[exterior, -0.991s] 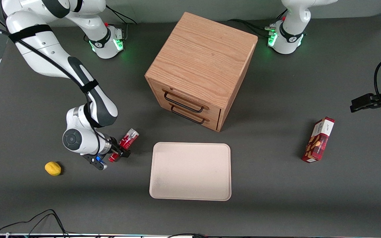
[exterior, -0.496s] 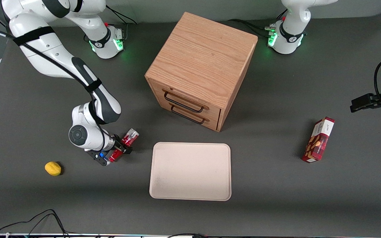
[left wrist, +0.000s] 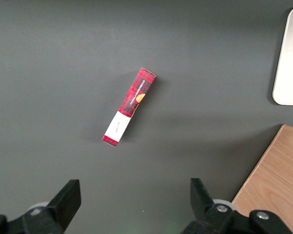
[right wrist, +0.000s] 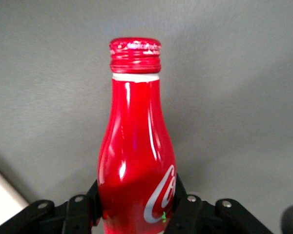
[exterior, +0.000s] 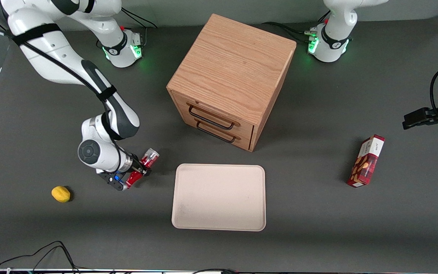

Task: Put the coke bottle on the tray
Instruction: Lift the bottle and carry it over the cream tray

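Note:
The coke bottle (exterior: 143, 167) is a slim red bottle with white script, held in my gripper (exterior: 141, 169), still lying on the table beside the tray, toward the working arm's end. Its silvery base points toward the cabinet and its red cap toward the front camera. In the right wrist view the bottle (right wrist: 136, 151) fills the middle, and the black fingers (right wrist: 90, 200) press both sides of its body; my gripper (right wrist: 136, 207) is shut on it. The pale beige tray (exterior: 219, 224) lies flat in front of the cabinet's drawers.
The wooden drawer cabinet (exterior: 234, 72) stands farther from the front camera than the tray. A yellow lemon (exterior: 61, 193) lies toward the working arm's end. A red snack box (exterior: 366, 160) lies toward the parked arm's end and also shows in the left wrist view (left wrist: 130, 106).
My gripper has closed on the coke bottle. The arm's wrist has stayed at about the same height.

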`<state>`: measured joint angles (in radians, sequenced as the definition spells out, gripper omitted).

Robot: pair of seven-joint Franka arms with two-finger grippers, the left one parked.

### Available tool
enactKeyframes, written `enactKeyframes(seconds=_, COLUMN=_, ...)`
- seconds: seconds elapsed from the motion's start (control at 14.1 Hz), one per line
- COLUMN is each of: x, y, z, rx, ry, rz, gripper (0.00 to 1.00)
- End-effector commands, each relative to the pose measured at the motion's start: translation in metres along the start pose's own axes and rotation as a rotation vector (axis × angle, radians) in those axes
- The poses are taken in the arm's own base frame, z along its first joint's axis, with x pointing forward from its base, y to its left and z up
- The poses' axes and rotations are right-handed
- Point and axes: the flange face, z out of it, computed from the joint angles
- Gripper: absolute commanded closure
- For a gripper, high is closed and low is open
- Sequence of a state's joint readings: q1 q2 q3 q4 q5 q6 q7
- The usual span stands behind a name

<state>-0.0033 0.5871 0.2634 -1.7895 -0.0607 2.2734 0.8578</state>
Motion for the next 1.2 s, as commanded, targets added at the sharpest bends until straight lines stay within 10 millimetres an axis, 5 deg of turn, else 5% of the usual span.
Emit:
enactKeyframes(seconds=0.0, x=0.003, y=0.003, z=-0.106, rx=-0.032, ry=0.015, rz=-0.095, gripper=1.0)
enactKeyframes(seconds=0.35, x=-0.005, y=-0.008, z=-0.261, rx=-0.021, ry=0.056, rz=-0.28, gripper=1.0)
enactKeyframes(seconds=0.57, x=-0.015, y=-0.034, z=-0.308, rx=0.044, ry=0.072, rz=-0.368, gripper=1.0)
enactKeyframes(seconds=0.78, x=-0.01, y=-0.081, z=-0.278, rx=0.137, ry=0.051, rz=-0.406, gripper=1.0)
enactKeyframes(seconds=1.13, x=0.001, y=-0.145, z=-0.127, rx=0.205, ry=-0.022, rz=-0.425, gripper=1.0)
